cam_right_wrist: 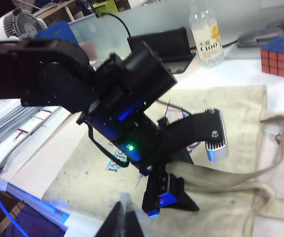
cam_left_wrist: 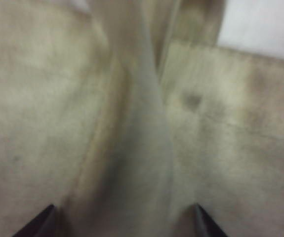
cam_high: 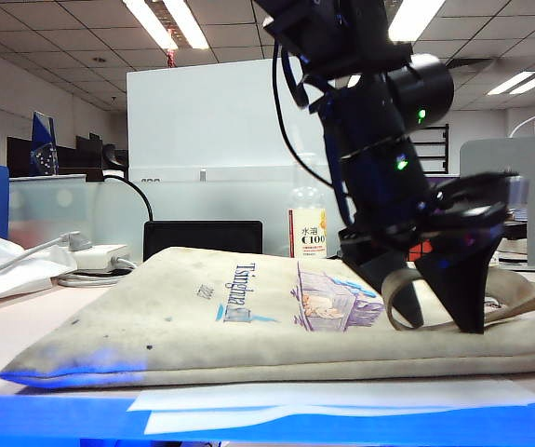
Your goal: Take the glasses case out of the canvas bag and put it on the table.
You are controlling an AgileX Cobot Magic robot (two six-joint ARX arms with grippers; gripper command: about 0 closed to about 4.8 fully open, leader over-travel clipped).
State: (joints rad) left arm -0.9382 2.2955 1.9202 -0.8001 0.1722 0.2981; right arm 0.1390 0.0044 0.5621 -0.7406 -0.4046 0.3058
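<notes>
The off-white canvas bag (cam_high: 202,317) lies flat on the table (cam_high: 6,326), lettering up, with its beige strap handles (cam_high: 528,303) at the right. My left gripper (cam_high: 434,312) points down onto the bag by the handles. It is open, and in the left wrist view its dark fingertips (cam_left_wrist: 43,222) stand wide apart on either side of a blurred strap (cam_left_wrist: 142,148). The right wrist view shows the left gripper (cam_right_wrist: 169,202) low over the bag (cam_right_wrist: 230,113). My right gripper (cam_right_wrist: 122,219) is shut and empty above the table's front edge. The glasses case is hidden.
A Rubik's cube (cam_right_wrist: 280,54), a clear bottle (cam_high: 307,223) and a black box (cam_high: 202,237) stand behind the bag. White paper sheets (cam_high: 295,405) stick out from under its front edge. A power adapter with cables (cam_high: 95,256) and stacked papers (cam_right_wrist: 13,118) lie at the left.
</notes>
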